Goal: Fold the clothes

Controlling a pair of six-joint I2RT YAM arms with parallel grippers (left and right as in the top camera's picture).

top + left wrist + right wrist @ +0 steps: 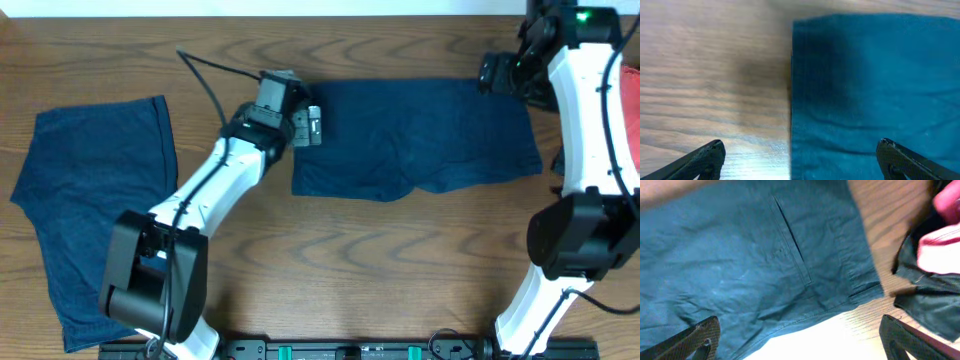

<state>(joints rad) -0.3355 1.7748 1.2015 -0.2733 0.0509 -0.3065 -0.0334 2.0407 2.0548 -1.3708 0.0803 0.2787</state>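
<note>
While both arms hover empty-handed, at least three soft, dark navy-blue cloth garments lie on the brown wooden table (400,260). One wrinkled navy garment (95,200) is spread near the left edge, and a flatter navy garment (415,135) sits mid-table toward the far edge. The left gripper (311,126) hangs over that second piece's left hem, jaws spread fully wide and holding nothing. The right gripper (488,73) is at its far right corner, equally wide and empty.

The fabric looks light and limp, likely to sag, drag and crease rather than hold its shape. It is best pinched at hem corners, with every layer caught together.

The count is at least three navy garments and two grippers. A pink cloth (632,100) shows at the right edge, and it rests on one of the navy garments.
</note>
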